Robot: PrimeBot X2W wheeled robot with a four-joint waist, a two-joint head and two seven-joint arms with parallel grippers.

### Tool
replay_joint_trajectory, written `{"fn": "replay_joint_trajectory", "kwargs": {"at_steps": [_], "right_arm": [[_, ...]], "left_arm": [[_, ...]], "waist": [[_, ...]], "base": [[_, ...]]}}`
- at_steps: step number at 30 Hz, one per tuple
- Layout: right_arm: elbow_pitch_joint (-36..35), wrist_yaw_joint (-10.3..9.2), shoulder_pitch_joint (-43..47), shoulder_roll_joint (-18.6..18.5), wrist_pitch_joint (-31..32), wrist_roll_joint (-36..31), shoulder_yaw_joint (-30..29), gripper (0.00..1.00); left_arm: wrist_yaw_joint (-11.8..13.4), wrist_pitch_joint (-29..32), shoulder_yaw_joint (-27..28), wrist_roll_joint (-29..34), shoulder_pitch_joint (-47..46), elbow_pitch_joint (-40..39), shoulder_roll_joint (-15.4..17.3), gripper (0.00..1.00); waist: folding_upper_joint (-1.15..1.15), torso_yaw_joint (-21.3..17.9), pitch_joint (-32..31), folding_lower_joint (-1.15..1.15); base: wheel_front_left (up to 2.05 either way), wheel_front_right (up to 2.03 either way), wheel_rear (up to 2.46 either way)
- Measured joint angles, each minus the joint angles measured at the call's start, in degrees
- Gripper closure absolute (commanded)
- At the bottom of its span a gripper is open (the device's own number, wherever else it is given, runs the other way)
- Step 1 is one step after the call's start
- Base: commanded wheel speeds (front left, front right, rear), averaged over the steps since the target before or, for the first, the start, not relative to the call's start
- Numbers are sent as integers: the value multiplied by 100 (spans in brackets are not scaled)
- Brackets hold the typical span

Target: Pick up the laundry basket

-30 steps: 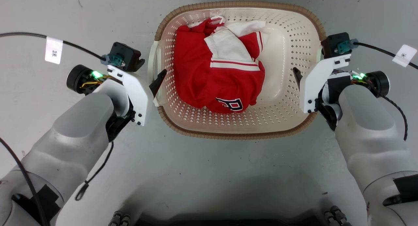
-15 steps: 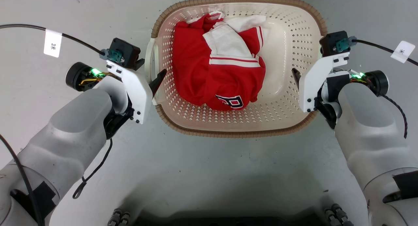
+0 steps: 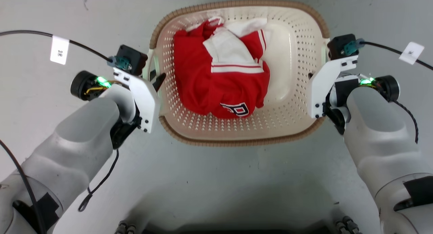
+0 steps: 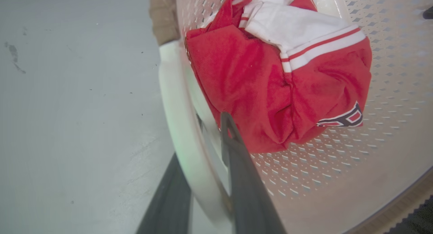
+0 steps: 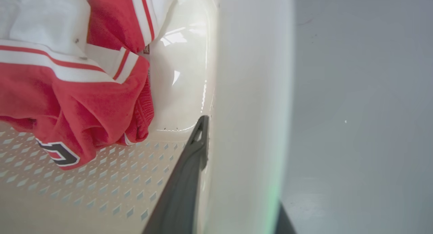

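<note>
Arms engaged: left gripper [image 3: 156, 80] is clamped on the left handle [image 4: 176, 102], one finger inside the wall and one outside, at the basket's 9 o'clock. The right gripper [image 3: 317, 75] pinches the right handle [image 5: 250, 92] likewise at 3 o'clock. The laundry basket [image 3: 236, 141] spans between them, toward 12 o'clock in head view, above the grey floor [image 3: 236, 180]; contact unclear. A red-and-white jersey [image 3: 220, 82] lies inside, biased to 9 o'clock.

laundry basket [image 3: 297, 102]: cream, diamond-perforated, brown woven rim | jersey [image 3: 203, 82]: red, white stripes | floor [image 3: 220, 180]: grey
</note>
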Motion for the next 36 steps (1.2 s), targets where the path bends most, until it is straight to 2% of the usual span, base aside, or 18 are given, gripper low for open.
{"fn": "replay_joint_trajectory", "kwargs": {"at_steps": [5,9,15,23,25,28,36], "right_arm": [[41,-9,141,-9,378,183,278,100],[9,-10,270,-29,826,452,655,100],[-253,-29,600,-34,1661,1021,1361,100],[-430,-44,849,-55,2649,1602,1893,100],[-531,-44,914,-62,3031,1880,2063,100],[-598,-44,971,-80,3330,2103,2229,100],[-725,-51,1033,-101,3796,2369,2669,100]], "left_arm": [[9,202,-4,104,210,-182,69,100],[25,650,3,283,431,-563,236,100],[29,1393,2,-37,764,-1055,526,100],[32,2131,-1,-276,1046,-1543,799,100],[33,2357,-1,-424,1177,-1708,877,100],[49,2632,-5,-788,1283,-1876,981,100],[60,3152,-11,-1063,1306,-2103,1127,100]], "waist": [[0,-6,-288,0],[0,-35,-614,0],[0,-107,-1257,-1],[0,-201,-2138,-1],[0,-235,-2530,-1],[0,-268,-2918,-1],[0,-345,-3801,-2]], "base": [[0,0,0],[0,0,0],[0,0,0],[0,0,0],[0,0,0],[0,0,0],[0,0,0]]}}
